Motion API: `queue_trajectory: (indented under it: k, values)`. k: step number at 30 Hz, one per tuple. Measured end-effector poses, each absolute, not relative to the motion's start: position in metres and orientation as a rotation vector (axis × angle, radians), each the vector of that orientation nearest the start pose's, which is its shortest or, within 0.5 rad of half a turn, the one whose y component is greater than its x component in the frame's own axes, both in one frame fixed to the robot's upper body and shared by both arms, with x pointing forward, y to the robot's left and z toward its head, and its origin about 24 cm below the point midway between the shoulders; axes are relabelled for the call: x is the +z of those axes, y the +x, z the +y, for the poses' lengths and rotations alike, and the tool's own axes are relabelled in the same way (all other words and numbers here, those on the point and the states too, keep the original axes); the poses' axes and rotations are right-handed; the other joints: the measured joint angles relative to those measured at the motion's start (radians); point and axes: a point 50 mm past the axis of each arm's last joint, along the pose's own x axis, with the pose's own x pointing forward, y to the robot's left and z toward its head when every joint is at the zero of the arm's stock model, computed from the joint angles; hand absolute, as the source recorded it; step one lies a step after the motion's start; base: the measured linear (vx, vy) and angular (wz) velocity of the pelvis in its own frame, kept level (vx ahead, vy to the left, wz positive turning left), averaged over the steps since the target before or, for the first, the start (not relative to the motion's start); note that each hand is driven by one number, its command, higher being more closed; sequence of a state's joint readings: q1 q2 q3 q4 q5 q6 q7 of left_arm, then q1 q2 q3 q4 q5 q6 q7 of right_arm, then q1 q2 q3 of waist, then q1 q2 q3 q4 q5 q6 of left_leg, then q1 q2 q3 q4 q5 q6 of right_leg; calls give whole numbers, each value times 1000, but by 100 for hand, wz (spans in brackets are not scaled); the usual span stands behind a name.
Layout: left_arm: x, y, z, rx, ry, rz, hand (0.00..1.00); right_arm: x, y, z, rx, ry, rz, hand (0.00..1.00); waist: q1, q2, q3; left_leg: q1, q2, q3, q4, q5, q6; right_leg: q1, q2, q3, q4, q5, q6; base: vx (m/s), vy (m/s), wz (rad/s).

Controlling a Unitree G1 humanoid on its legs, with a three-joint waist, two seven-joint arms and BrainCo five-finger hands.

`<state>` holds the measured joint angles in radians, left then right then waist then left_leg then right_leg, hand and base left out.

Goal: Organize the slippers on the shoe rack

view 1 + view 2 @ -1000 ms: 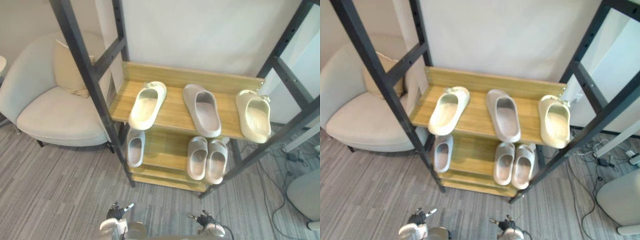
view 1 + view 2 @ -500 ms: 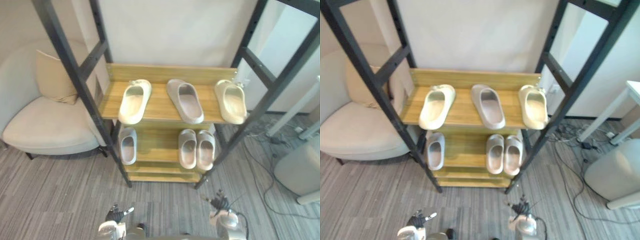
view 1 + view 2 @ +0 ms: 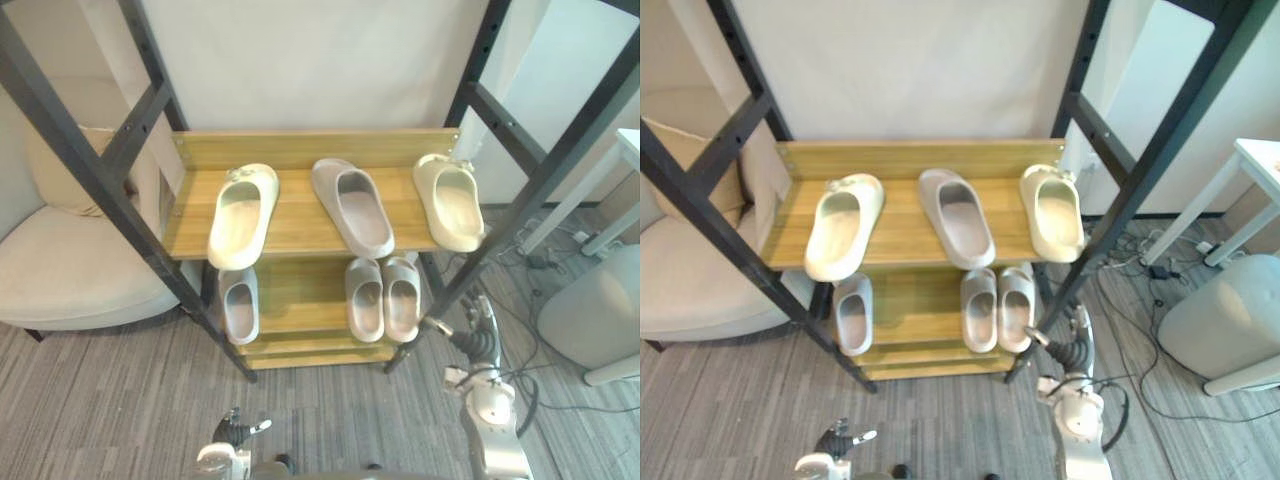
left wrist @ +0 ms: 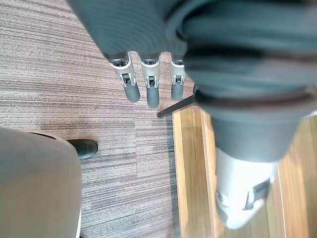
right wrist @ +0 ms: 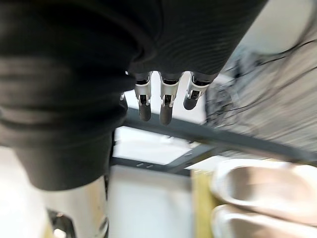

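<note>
- Three slippers (image 3: 352, 205) line the shoe rack's (image 3: 300, 148) upper shelf, three its lower.
- Right hand (image 3: 472, 340) hovers by the rack's front post (image 3: 520, 214), fingers straight, empty.
- Left hand (image 3: 236, 430) hangs low, fingers straight, empty.

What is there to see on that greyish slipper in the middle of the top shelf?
The grey slipper is a one-piece slide, smooth and matte like moulded foam, with a broad band over the toe and an open heel. It lies sole down on the upper wooden shelf, between the left cream slipper and the right cream slipper, apart from both. Its toe points to the back board and its heel reaches the front edge, skewed toward the robot's right. Only the shelf touches it.
</note>
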<state>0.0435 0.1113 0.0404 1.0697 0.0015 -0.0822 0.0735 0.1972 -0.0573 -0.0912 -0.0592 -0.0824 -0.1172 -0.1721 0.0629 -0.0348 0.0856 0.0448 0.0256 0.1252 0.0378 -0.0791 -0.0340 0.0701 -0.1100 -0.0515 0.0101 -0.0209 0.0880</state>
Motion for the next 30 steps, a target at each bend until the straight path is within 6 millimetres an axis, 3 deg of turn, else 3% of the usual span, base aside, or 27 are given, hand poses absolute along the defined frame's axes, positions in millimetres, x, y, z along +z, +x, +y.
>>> queue_trajectory:
  k: [6,19,30]
  values:
    - [-155,111,203,158,133,1026,0,58,217,-184,-189,-179,-158,0,-4,0,0,9,-2,-6,-17,-1,-9,-1,-4,4,3,0,0,-61,-7,-2]
    - [-156,110,204,155,130,1029,0,96,223,-184,-177,-186,-336,0,-9,-3,4,33,-19,-54,-94,63,2,-1,-11,-19,4,-21,4,-33,-17,8]
    - [-154,111,207,150,135,1012,0,142,253,-184,-104,-229,-518,0,-2,-6,7,31,-16,-60,-98,60,3,-2,-7,-18,20,-17,8,2,-3,1]
